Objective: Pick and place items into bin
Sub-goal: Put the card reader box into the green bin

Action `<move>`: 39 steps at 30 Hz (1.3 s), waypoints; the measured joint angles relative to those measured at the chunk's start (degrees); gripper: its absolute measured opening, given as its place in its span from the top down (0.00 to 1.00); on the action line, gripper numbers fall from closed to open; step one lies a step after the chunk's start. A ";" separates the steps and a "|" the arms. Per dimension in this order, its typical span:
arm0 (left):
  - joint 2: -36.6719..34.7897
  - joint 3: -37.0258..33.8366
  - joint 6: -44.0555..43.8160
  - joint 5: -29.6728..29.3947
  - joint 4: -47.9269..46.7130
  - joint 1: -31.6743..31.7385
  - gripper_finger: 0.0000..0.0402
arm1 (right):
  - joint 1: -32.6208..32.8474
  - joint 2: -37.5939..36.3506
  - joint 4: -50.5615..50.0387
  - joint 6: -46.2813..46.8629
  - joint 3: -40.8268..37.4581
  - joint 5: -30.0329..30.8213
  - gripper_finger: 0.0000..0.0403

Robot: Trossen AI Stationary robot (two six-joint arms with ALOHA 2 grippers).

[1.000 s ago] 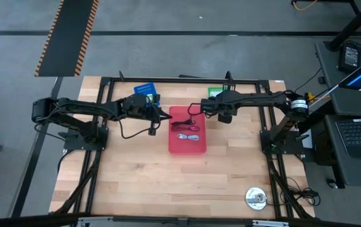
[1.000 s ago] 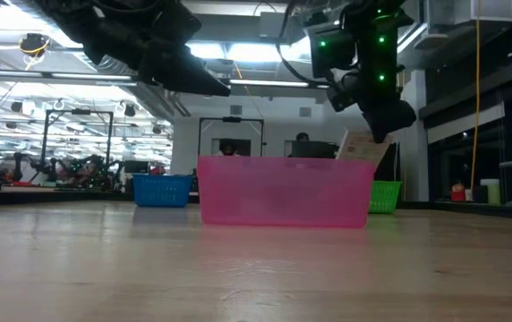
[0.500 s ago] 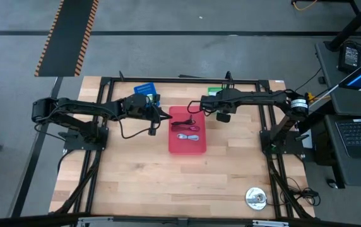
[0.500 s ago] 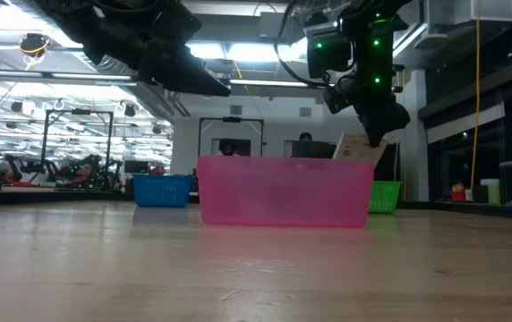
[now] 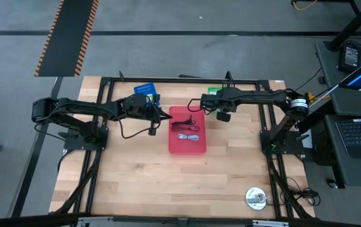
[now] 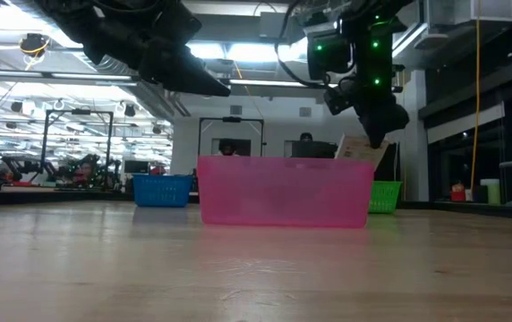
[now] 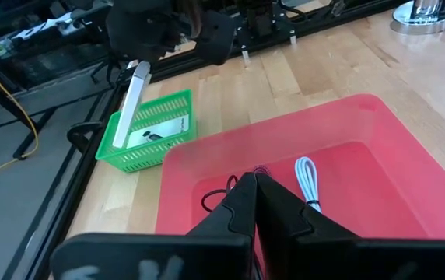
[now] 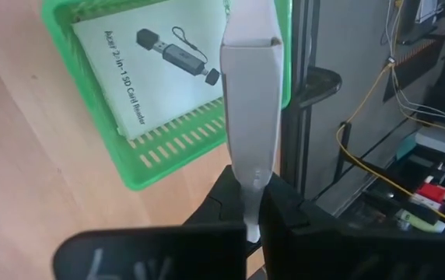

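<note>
On the table [image 5: 136, 189], 1 blue basket [image 5: 145, 89] sits far left at the back. The left tool [image 7: 255, 204] hovers beside the red bin's [image 5: 187, 131] left rim, its fingers pressed together, holding nothing. Inside the bin lie 1 black coiled cable [image 7: 221, 198] and 1 white coiled cable [image 7: 309, 176]. The right tool [image 8: 255, 204] is clamped on 1 flat white box [image 8: 250, 101], held upright over the green basket [image 8: 143, 159], which holds 1 white card reader packet [image 8: 160, 66]. 1 silver disc [image 5: 255, 198] lies near the front right.

Dark arms [image 5: 86, 108], black cables, green LEDs
</note>
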 joint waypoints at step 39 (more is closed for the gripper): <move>0.00 0.00 0.09 -0.02 0.24 0.00 1.00 | -4.45 0.09 13.91 -5.66 -8.39 1.23 0.85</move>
